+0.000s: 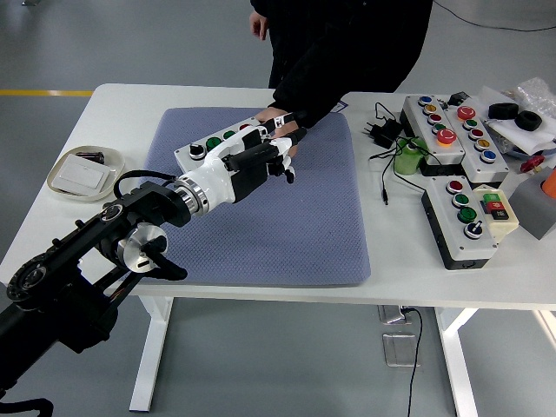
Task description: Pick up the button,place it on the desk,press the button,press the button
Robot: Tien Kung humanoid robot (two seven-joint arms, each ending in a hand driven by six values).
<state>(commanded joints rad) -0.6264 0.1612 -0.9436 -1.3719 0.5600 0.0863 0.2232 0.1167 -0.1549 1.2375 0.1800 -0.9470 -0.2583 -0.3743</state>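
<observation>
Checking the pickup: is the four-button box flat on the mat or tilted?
Tilted: the button box is held askew over the blue mat, between the left hand and a person's hand.

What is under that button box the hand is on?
The button box sits tilted over the blue mat, the left hand across its right part and a person's hand at its far end. Whether its underside touches the mat is hidden.
</observation>
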